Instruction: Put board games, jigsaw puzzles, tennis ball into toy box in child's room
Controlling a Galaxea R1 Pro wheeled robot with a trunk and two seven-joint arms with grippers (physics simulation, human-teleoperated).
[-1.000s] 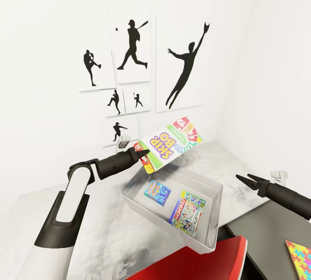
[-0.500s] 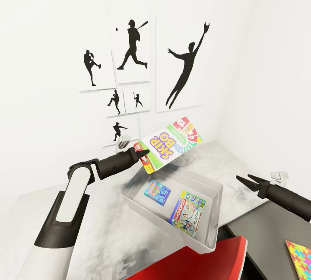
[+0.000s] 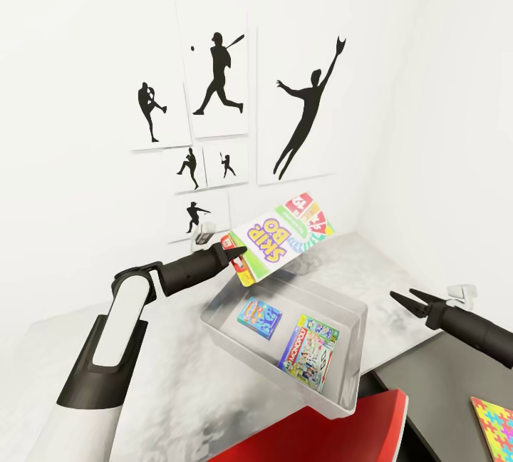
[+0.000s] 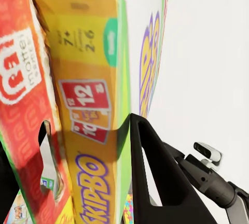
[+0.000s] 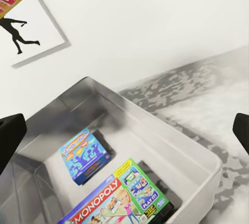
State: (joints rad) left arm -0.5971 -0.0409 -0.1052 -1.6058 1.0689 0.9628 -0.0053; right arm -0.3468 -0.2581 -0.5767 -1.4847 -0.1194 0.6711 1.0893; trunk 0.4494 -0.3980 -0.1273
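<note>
I've got the left gripper (image 3: 235, 257) clamped on the white-green-red Skip-Bo box (image 3: 281, 237), tilted above the light grey toy box (image 3: 350, 358) at its 11 o'clock rim. Right gripper (image 3: 404, 298) spread, empty, 3 o'clock.

2 board games (image 3: 308, 353) in toy box (image 3: 340, 311) on table (image 3: 178, 376); Skip-Bo box (image 3: 283, 237) above its far-left corner.

White left arm (image 3: 114, 348) with black joints (tapered black forearm); 2 pointed black fingers (image 3: 402, 297).
</note>
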